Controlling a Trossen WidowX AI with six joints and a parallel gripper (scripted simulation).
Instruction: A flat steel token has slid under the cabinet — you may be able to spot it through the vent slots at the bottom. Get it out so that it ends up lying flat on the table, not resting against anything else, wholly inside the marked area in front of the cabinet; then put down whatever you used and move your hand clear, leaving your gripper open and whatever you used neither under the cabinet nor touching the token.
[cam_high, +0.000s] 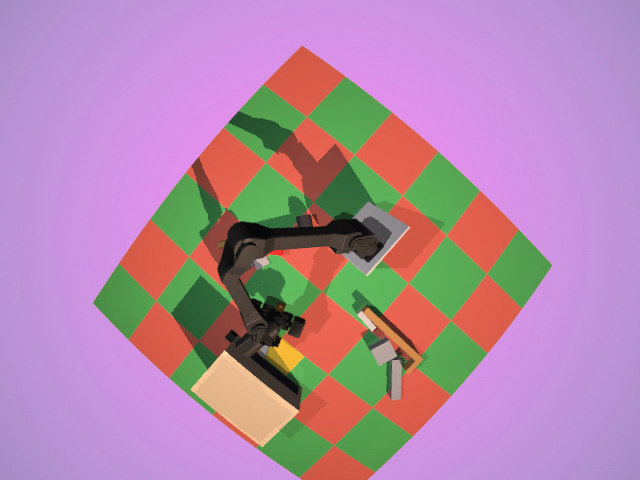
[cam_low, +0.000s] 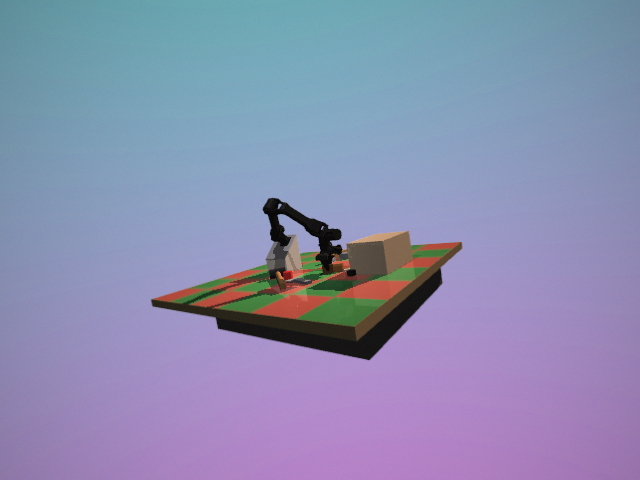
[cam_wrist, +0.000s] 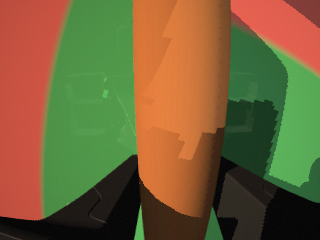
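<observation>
The cabinet (cam_high: 245, 397) (cam_low: 367, 255) is a tan box with a dark slotted front. A yellow marked area (cam_high: 287, 355) lies in front of it. My gripper (cam_low: 325, 266) (cam_wrist: 174, 163) points down in front of the cabinet, shut on an orange handle (cam_wrist: 182, 90) that runs up the middle of the wrist view. The handle's far end is out of the wrist view. A small grey patch (cam_high: 264, 349) shows at the yellow area's left edge, partly hidden by the arm; I cannot tell whether it is the token or part of a tool. I cannot make out the token elsewhere.
A small black block (cam_high: 231, 336) (cam_low: 351, 272) is near the cabinet's front left corner. An orange bar (cam_high: 392, 333) and grey blocks (cam_high: 382, 352) (cam_high: 395, 379) lie to the right. A red block (cam_high: 277, 252) (cam_low: 287, 274) and a wooden stick (cam_low: 280, 279) lie near the arm.
</observation>
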